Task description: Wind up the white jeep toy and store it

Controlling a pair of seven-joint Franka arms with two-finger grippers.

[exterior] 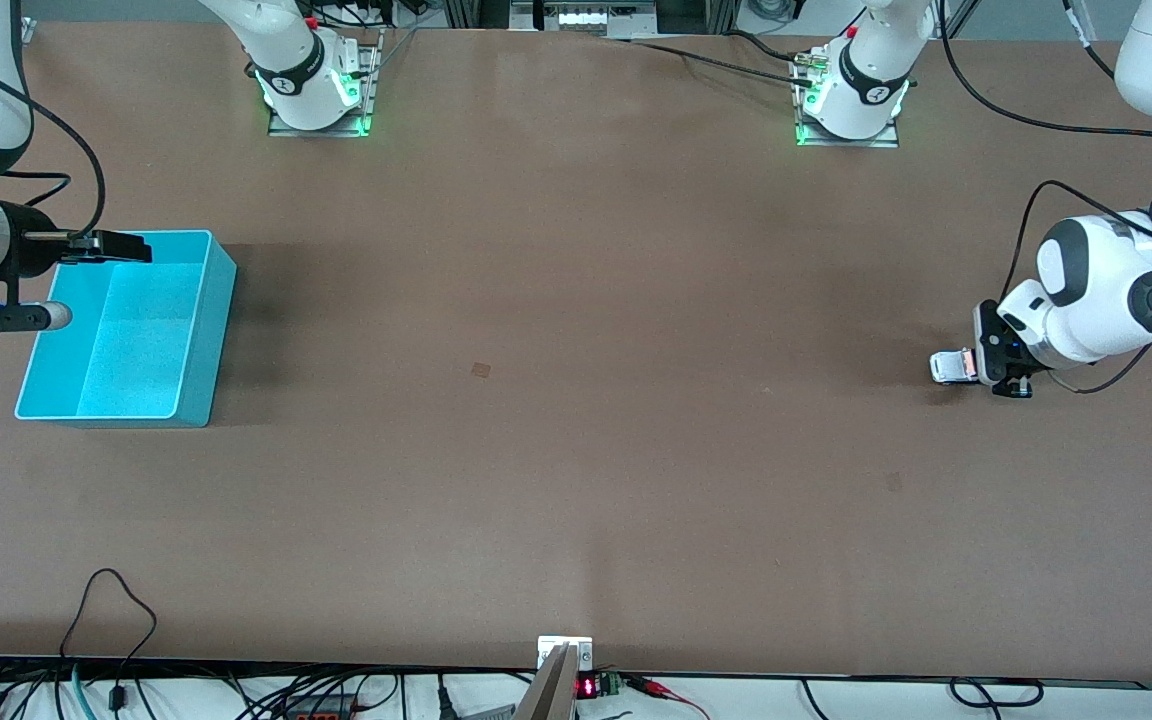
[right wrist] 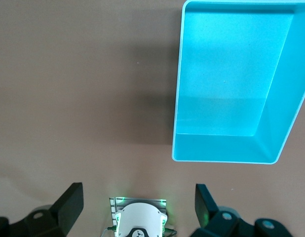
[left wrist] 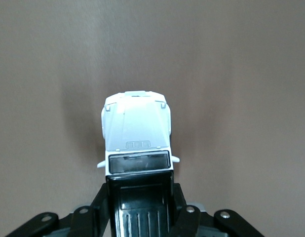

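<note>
The white jeep toy, white-bodied with a black roof, is low at the table near the left arm's end. My left gripper is shut on it. In the left wrist view the jeep's white hood points away from the gripper, and the black fingers press on the cab's sides. I cannot tell whether its wheels touch the table. My right gripper waits open and empty over the rim of the turquoise bin. Its fingers stand wide apart in the right wrist view.
The turquoise bin is empty and sits at the right arm's end of the table. Both arm bases are bolted along the table edge farthest from the front camera. Cables run along the near edge.
</note>
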